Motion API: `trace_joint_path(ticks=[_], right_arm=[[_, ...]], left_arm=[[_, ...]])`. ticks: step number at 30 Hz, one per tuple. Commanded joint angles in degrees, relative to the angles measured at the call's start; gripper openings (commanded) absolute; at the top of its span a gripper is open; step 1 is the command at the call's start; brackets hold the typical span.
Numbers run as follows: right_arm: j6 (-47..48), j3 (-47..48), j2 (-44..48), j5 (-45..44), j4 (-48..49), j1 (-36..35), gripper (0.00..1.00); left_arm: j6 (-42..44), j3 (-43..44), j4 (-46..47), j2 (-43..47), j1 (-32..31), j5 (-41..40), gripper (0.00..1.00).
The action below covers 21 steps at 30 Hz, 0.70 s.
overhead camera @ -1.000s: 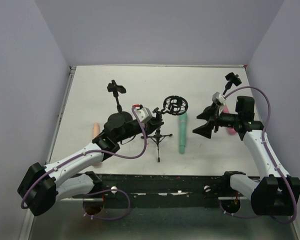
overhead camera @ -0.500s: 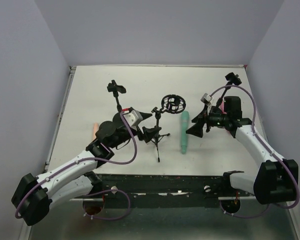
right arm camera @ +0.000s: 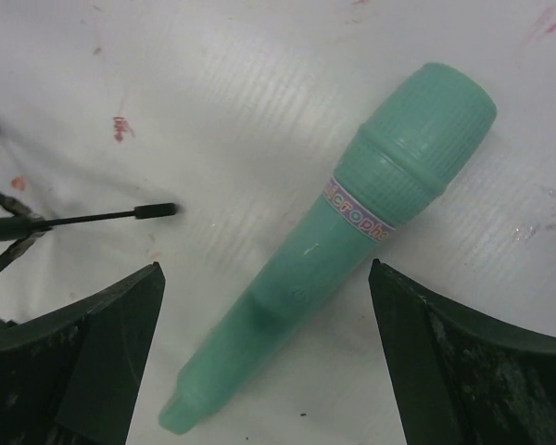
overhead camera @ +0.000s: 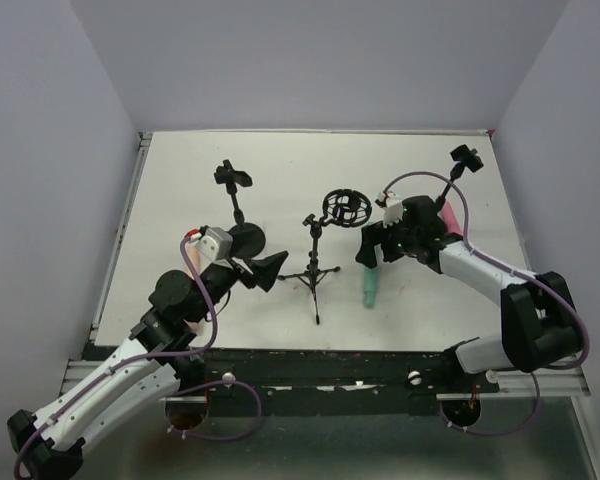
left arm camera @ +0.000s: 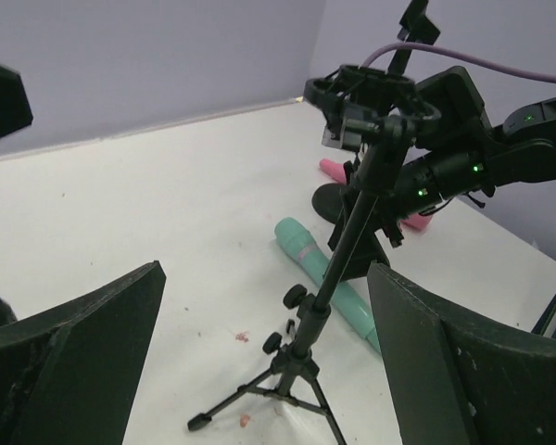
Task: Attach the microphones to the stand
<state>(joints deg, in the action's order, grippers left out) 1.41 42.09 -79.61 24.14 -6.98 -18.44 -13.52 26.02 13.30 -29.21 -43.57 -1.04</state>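
MINT GREEN MICROPHONE (right arm camera: 334,241) — MARKING, POSITION

Reads "micropho" in part on the band below the head. Lies flat on the counter (overhead camera: 180,200), just right of the stand (overhead camera: 315,270), tail toward the near edge. Sits below the right claw (right arm camera: 269,352), spread wide — nothing pinched. Left claw (left arm camera: 259,362) likewise spread, empty.

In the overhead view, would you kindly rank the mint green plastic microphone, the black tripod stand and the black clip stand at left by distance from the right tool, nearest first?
1. Mint green plastic microphone, lying just beneath the open right tool.
2. Black tripod stand, to its left, mid-table.
3. Black clip stand, farther left, toward the back.
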Motion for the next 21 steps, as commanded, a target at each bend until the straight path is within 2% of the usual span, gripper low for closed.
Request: trace_joint_path(ticks=[1,6,14,21], right_arm=[[-8.2,1.4,-4.8,-16.4,2.4,-2.6,1.00],[-7.9,1.4,-7.0,-17.5,2.3,-4.0,0.99],[-6.1,2.7,-10.6,-20.7,0.7,-4.4,0.79],[-4.3,3.5,-11.4,-23.3,-0.1,-4.5,0.73]], left_arm=[[-3.7,-3.1,-6.6,3.5,0.1,-5.1,0.98],[-4.1,-4.8,-6.2,6.1,0.2,-6.4,0.98],[-4.4,-5.0,-6.0,6.4,0.2,-6.3,0.98],[-4.9,-3.7,-6.3,6.8,0.2,-5.5,0.98]])
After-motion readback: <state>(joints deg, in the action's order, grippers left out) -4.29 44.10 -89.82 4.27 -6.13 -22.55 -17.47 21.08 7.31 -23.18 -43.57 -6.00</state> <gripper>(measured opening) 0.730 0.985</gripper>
